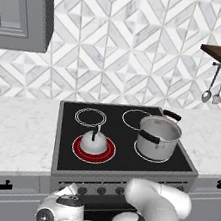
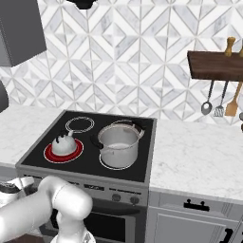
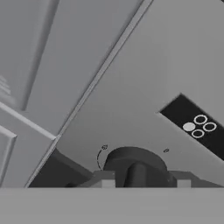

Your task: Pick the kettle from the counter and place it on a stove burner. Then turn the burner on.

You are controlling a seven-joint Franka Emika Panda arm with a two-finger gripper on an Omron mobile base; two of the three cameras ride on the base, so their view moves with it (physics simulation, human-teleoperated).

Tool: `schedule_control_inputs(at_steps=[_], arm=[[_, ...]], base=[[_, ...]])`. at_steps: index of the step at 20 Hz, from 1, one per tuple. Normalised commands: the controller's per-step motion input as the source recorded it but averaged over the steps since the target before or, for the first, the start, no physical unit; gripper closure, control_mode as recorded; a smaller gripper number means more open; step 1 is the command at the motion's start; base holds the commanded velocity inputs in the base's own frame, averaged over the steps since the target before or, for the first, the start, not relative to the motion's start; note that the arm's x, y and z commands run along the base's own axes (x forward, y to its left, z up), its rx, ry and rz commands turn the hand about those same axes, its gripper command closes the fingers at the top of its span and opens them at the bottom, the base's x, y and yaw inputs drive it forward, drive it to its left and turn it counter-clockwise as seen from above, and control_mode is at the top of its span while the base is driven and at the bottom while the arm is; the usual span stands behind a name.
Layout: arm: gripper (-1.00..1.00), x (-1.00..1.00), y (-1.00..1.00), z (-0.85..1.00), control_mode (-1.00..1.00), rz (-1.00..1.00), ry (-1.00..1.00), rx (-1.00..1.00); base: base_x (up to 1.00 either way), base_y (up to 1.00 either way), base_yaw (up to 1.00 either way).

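Kettle: the kettle (image 1: 94, 142) sits upright on the front-left stove burner (image 1: 107, 155), which glows red around its base; in the right base view the kettle (image 2: 63, 144) sits just left of the steel pot (image 2: 118, 144).
Stove: the black glass stove (image 1: 167, 164) also carries the pot on the burner to the right; the worktop (image 1: 13, 132) runs along both sides.
End effector: the end effector (image 3: 143, 183) is at a dark round knob (image 3: 135, 162) on the steel front panel, one fingertip either side of the knob's raised grip bar; the fingers look part closed around it, but whether they actually press it I cannot tell.
Panel: a small burner diagram (image 3: 197, 127) with one filled dot lies beside the knob.
Step in hand: placing looks done; the knob turn seems at or near its end, given the red ring.
Next move: probably release the knob and draw the hand straight back from the panel without nudging the setting.
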Motion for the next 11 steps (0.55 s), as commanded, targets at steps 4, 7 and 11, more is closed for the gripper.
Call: schedule_control_inputs(at_steps=[4, 7, 11], arm=[[1.00, 0.00, 0.65, -0.01, -1.00, 0.02, 0.17, -0.41], [1.00, 0.00, 0.07, 0.00, -1.00, 0.02, 0.00, -0.05], [1.00, 0.00, 0.00, 0.00, -1.00, 0.00, 0.00, 0.00]], base=[[0.00, 0.00, 0.00], [0.00, 0.00, 0.00], [0.00, 0.00, 0.00]])
